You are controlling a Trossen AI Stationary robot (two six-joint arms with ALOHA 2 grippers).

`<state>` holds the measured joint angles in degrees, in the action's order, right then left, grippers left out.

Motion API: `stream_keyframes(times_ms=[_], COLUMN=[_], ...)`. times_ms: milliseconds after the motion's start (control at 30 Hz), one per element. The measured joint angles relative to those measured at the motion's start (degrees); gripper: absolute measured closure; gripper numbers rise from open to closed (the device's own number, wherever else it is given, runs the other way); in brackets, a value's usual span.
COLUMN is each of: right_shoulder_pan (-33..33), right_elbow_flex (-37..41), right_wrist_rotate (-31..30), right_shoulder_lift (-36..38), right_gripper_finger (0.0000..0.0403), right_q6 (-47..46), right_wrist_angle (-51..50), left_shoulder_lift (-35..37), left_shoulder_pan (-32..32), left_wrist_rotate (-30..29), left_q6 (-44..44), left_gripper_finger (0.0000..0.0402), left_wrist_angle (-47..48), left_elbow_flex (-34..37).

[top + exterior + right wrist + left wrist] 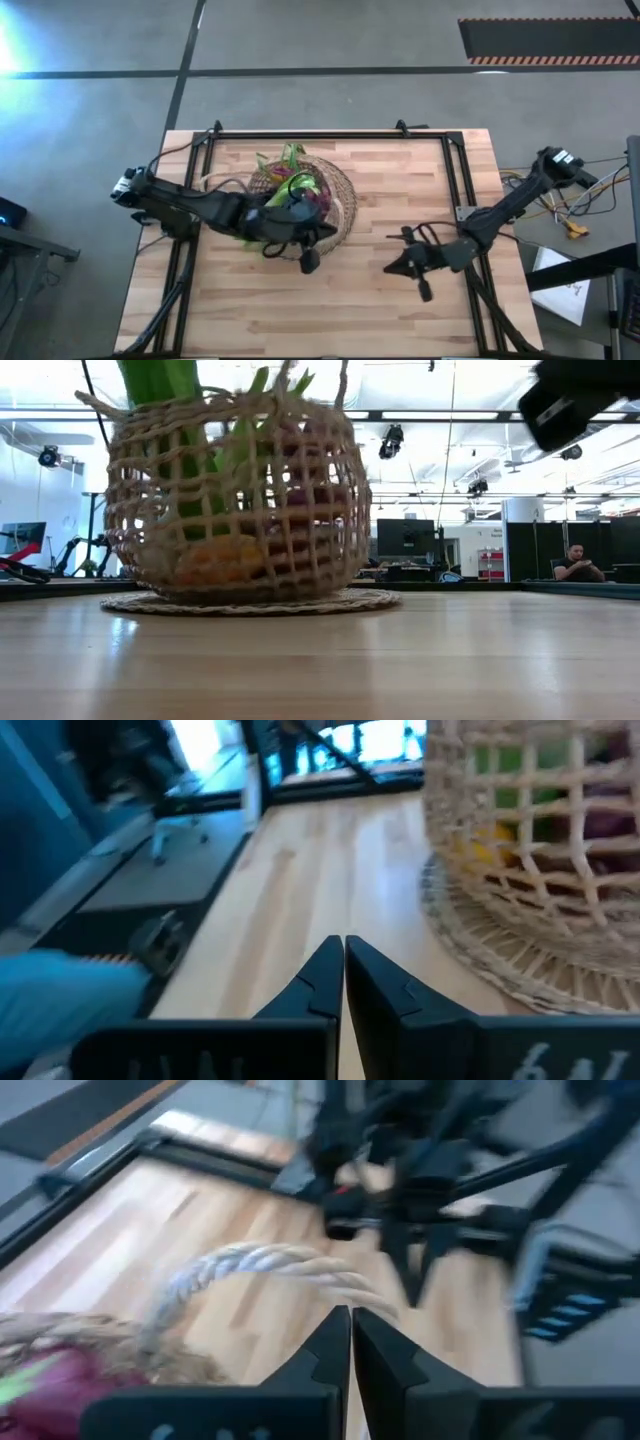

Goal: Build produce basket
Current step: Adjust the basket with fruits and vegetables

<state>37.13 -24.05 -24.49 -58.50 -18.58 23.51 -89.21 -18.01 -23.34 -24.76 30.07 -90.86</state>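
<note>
The tan wicker basket point(338, 200) stands on a flat woven mat on the table, left of centre. It holds the produce: long green leaves point(290, 156) sticking up, an orange piece point(215, 560) and a purple piece point(70, 1380). My left gripper point(318, 236) is shut just above the basket's near right rim, its tips point(350, 1320) right by the thin rope handle point(270, 1265). My right gripper point(390, 268) is shut and empty, well above the table to the right of the basket point(530, 870), pointing past its near side. My left gripper's shut fingertips stand right under the arched rope handle point(365, 1295), near the end of its loop. I cannot tell whether they touch it.
Bare wooden table lies near and right of the basket. A black frame rail point(455, 180) runs along the table's edges. A person point(575, 565) sits far back in the room.
</note>
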Motion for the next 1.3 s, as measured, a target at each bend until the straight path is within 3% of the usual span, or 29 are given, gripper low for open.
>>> stream_keyframes(times_ms=[233, 367, 467, 567, 733, 967, 1133, 1300], right_shoulder_pan=[2.0, 2.0, 1.6, 0.3, -4.1, -11.2, -16.1, -19.3], right_elbow_flex=[0.5, 3.0, 6.2, 10.1, 15.9, 22.0, 23.3, 23.3], right_wrist_rotate=[9.0, 13.5, 12.2, 11.2, 10.9, 11.5, 14.3, 16.0], right_shoulder_lift=[16.8, 25.5, 31.9, 36.9, 43.1, 48.9, 54.0, 57.4], right_gripper_finger=[0.0394, 0.0394, 0.0394, 0.0394, 0.0394, 0.0394, 0.0394, 0.0394], right_q6=[0.9, 5.2, 5.7, 5.8, 5.6, 7.5, 8.2, 11.0], right_wrist_angle=[-17.6, -18.5, -18.5, -17.5, -14.6, -9.7, -10.5, -11.3], left_shoulder_lift=[5.6, 11.3, 17.2, 23.4, 33.1, 43.6, 47.6, 50.4], left_shoulder_pan=[-4.2, -5.9, -6.8, -6.6, -4.0, 0.5, 2.1, 2.3], left_wrist_rotate=[0.7, -6.5, -12.6, -13.6, -13.6, -10.4, -7.3, -6.7], left_q6=[5.8, 3.5, 1.0, -2.3, -2.2, 6.1, 10.3, 10.1], left_gripper_finger=[0.0402, 0.0402, 0.0402, 0.0402, 0.0402, 0.0402, 0.0402, 0.0402], left_wrist_angle=[5.0, 10.4, 11.2, 10.2, 2.2, -13.2, -20.9, -20.8], left_elbow_flex=[-3.7, 0.6, 6.1, 13.5, 27.4, 42.3, 48.9, 53.2])
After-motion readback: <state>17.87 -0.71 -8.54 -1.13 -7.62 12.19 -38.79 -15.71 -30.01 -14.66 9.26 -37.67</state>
